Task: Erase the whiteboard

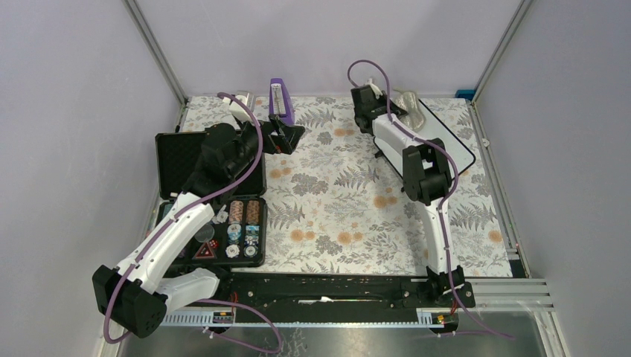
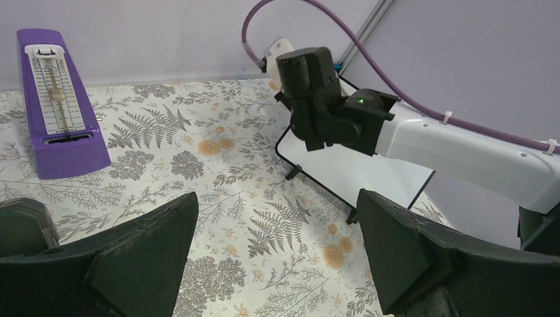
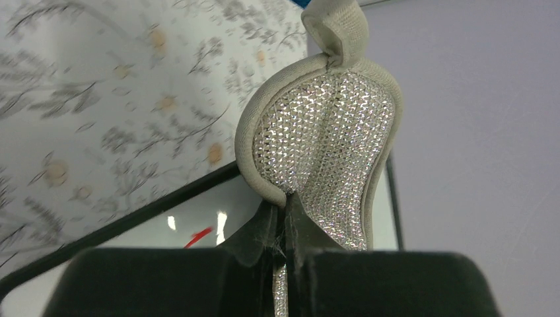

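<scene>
Overhead view, table (image 1: 342, 223) covered in fern-and-flower print.

9 o'clock: black case (image 1: 195, 167) lies open, lid flat toward the back wall, poker chips (image 1: 244, 216) in rows in the near half. The left arm (image 1: 167, 245) rises over the case.

11 o'clock: left end effector (image 1: 287, 138) hangs just in front of a purple metronome (image 1: 280, 101), which stands upright by the back wall. In the left wrist view the metronome (image 2: 61, 105) sits at 10 o'clock, and the left end effector (image 2: 277, 218) has its fingers (image 2: 152, 244) spread wide with nothing between them.

1 o'clock: right arm (image 1: 417, 160) reaches out to the far right part of the table. Right end effector (image 3: 285, 214) is pressed together on the side edge of a silvery pad (image 3: 323, 139), which reaches above and below the grip. The pad has a beige border and a loop at its top.

2 o'clock: whiteboard (image 1: 454, 145) lies flat near the table's far right corner, partly under the right arm, with the pad at its far left corner. Whether the pad touches the board I cannot tell. The board surface is mostly white, with one short red mark (image 3: 198, 236) showing in the right wrist view.
</scene>
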Robot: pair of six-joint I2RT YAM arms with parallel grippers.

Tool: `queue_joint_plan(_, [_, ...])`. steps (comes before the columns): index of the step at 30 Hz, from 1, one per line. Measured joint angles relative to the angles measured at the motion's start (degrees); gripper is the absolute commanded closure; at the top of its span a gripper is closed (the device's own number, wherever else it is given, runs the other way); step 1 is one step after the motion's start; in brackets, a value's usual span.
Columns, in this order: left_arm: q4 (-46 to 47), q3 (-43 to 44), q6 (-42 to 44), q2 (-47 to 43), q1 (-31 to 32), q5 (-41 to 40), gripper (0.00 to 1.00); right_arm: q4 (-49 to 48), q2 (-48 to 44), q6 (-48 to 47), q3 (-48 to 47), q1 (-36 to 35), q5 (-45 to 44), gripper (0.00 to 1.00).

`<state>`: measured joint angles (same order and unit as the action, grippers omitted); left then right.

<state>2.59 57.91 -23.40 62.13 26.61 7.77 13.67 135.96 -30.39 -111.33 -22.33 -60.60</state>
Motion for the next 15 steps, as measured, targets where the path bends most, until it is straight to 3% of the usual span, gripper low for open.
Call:
queue_joint_plan(5, [0.0,0.0,0.0,0.2,0.0,0.0,0.01,5.5,-0.1,5.5,2.4,-3.1,4.3,1.0])
queue_joint_plan(12, [0.0,0.0,0.0,0.4,0.0,0.0,0.01,13.1,-2.0,14.1,2.7,-5.2,21.1,1.0])
queue_joint_plan(15, [0.0,0.0,0.0,0.4,0.0,0.0,0.01,14.6,-4.0,15.1,1.1,-5.0,21.2,1.0])
